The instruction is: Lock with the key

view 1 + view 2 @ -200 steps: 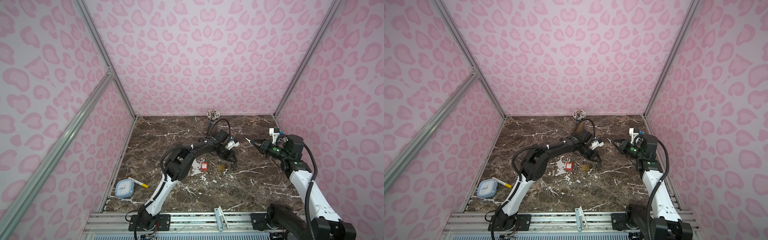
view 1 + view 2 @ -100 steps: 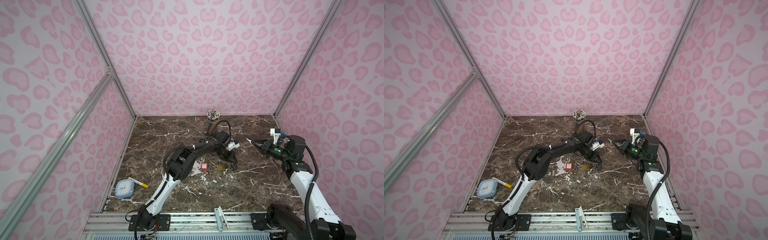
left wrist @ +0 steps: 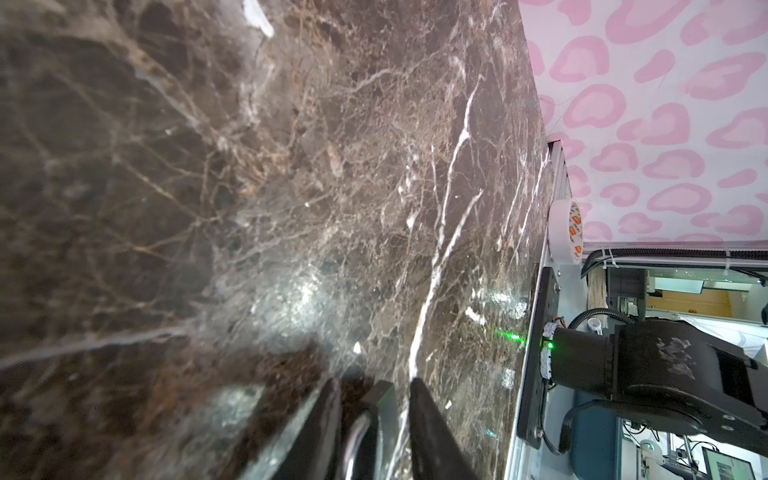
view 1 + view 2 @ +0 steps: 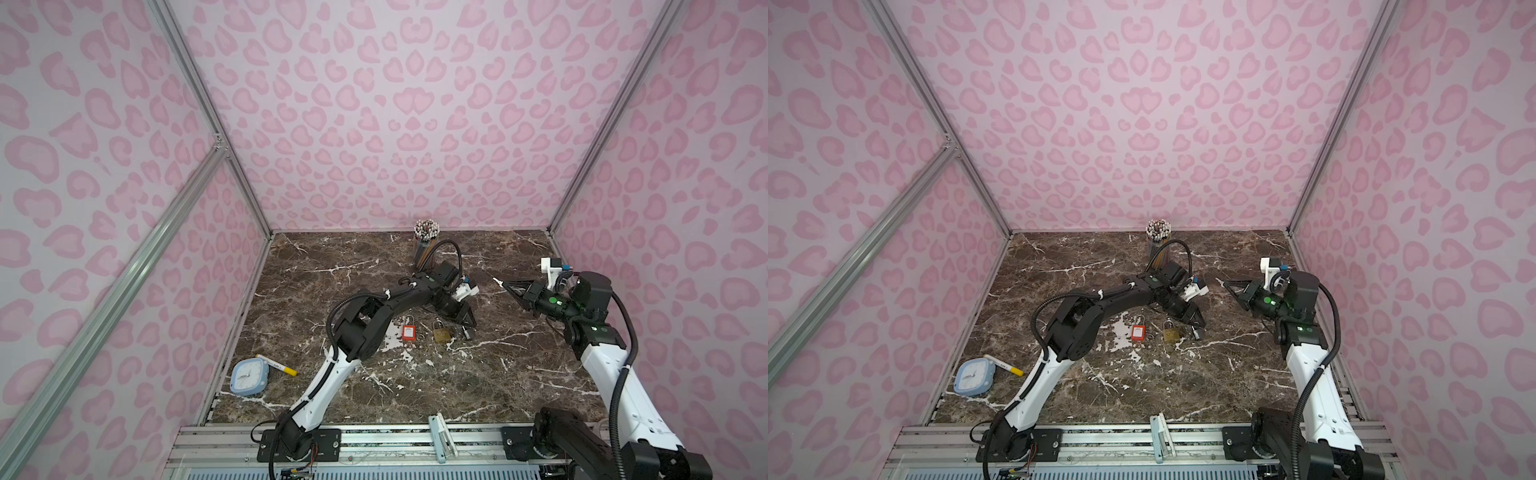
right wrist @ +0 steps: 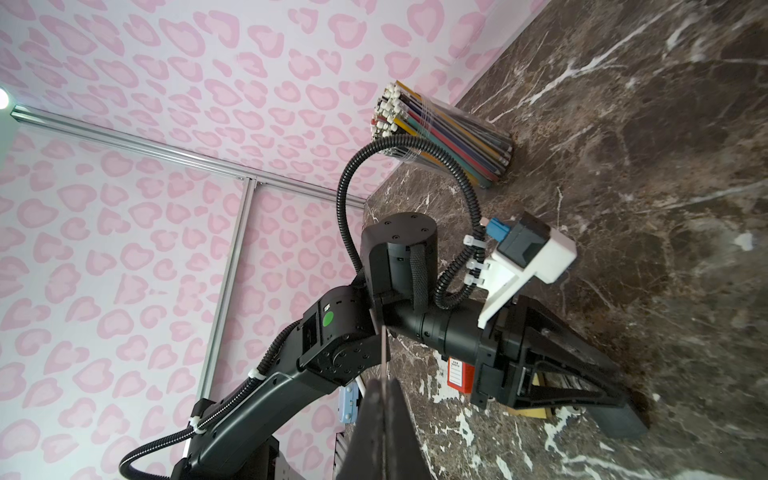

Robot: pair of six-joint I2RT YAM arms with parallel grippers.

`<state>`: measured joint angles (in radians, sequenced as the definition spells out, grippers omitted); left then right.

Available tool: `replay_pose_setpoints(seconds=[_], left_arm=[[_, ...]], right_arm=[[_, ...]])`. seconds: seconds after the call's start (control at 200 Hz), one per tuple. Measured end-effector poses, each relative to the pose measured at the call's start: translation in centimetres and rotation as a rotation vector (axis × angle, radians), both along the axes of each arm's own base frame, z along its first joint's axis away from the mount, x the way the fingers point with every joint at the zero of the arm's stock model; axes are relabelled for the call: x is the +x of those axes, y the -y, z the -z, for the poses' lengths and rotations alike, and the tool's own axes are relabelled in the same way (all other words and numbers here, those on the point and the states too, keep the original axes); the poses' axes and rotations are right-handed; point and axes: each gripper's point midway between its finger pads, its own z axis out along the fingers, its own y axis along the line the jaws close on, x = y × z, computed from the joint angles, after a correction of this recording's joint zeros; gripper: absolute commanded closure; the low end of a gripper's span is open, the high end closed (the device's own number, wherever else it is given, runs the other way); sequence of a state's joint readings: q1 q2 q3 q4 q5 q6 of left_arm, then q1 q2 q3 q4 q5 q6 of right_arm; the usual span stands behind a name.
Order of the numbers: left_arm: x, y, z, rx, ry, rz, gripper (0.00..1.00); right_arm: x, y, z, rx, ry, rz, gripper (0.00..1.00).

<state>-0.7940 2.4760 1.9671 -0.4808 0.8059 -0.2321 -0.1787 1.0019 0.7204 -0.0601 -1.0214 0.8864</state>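
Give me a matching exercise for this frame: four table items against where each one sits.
Things:
1. red padlock
2. brass padlock
3. clock
4. pencil cup

Places:
A. against the back wall
B. beside the marker
C. mid-table, the padlock nearer the left gripper
D. mid-table, the padlock farther from that gripper

Pairs: 1-D, 2-C, 3-B, 4-A

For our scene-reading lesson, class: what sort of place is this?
Probably a robot test booth: pink patterned walls on an aluminium frame enclose a marble tabletop, with a left arm and right arm bolted to a front rail.
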Motion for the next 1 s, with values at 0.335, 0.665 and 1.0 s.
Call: replay_pose_setpoints(seconds=[0.335, 0.665, 1.0], left_arm=[[0.9, 0.1, -0.7, 0.001, 0.028, -0.016, 0.47], [3.2, 0.3, -2.5, -0.020, 0.085, -0.055, 0.43], [3.1, -1.5, -2.8, 0.021, 0.084, -0.089, 0.43]], right_arm=[[-1.1, -0.2, 1.5, 0.001, -0.033, 0.000, 1.00], [-2.0, 0.1, 4.7, -0.006, -0.103, 0.039, 1.00], [-3.3, 1.0, 10.3, -0.015, -0.213, 0.132, 0.99]])
